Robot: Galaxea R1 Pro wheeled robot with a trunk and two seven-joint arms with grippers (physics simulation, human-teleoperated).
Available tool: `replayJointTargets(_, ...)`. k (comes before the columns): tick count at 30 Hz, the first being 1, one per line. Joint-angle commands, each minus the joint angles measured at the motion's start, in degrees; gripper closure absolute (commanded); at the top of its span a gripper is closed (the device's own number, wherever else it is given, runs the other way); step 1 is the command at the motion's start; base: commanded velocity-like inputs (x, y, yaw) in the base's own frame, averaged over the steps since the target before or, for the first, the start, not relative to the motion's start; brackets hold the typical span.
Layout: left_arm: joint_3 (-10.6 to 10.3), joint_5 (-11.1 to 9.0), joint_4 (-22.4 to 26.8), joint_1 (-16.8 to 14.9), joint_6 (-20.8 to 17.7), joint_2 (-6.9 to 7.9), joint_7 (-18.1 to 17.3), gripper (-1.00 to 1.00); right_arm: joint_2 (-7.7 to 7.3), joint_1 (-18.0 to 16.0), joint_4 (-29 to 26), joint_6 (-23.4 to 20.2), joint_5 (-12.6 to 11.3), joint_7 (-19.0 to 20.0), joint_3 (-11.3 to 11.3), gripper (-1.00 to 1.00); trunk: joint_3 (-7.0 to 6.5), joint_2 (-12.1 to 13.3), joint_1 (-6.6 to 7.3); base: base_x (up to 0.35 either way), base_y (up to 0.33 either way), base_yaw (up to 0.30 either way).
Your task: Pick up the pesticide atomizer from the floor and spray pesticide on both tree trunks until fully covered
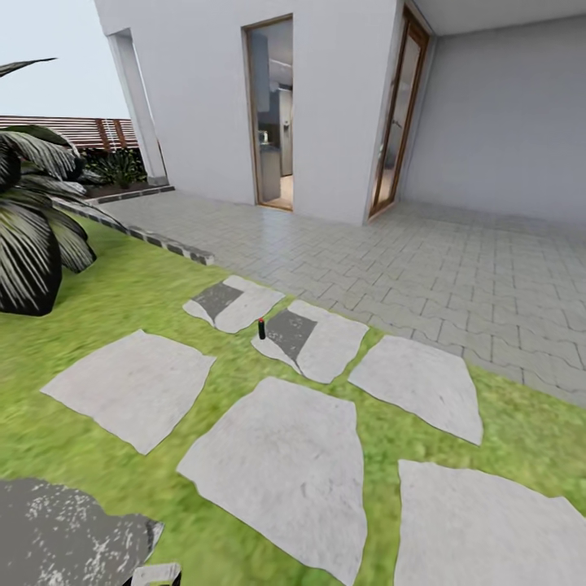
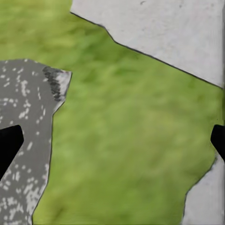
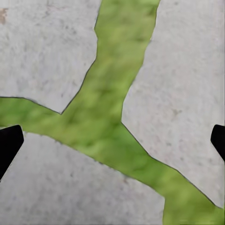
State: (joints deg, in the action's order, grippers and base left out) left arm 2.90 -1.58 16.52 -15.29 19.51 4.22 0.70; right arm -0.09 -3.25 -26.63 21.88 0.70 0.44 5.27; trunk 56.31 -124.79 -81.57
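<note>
The pesticide atomizer (image 1: 261,328), a small dark bottle with a red top, stands upright on the left edge of a stepping stone in the middle of the head view. It is well ahead of me, with nothing touching it. My left gripper (image 2: 112,143) hangs open over grass beside a dark speckled slab (image 2: 26,140), its black fingertips (image 2: 8,145) wide apart. My right gripper (image 3: 112,143) is open too, above pale stones (image 3: 42,51) split by strips of grass. A palm tree is in view at the left.
Flat stepping stones (image 1: 285,464) lie across the green lawn. Grey paving (image 1: 456,268) runs up to a white house with an open doorway (image 1: 273,114). A short dark palm (image 1: 28,236) stands at the left, with a brown slat fence (image 1: 73,130) behind it.
</note>
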Motion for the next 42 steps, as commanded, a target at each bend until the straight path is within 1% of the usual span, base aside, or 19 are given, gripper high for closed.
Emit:
replayJointTargets(1, 0.00, 0.00, 0.00, 0.00, 0.00, 0.00, 0.00, -1.00, 0.00, 0.00, 0.00, 0.00, 0.00, 0.00, 0.00, -1.00, 0.00, 0.00, 0.00, 0.336, -0.097, 0.000)
replayJointTargets(42, 0.00, 0.00, -0.01, 0.00, 0.00, 0.00, 0.00, -1.00, 0.00, 0.00, 0.00, 0.00, 0.00, 0.00, -0.09, -1.00, 0.00, 0.00, 0.00, 0.335, -0.102, 0.000)
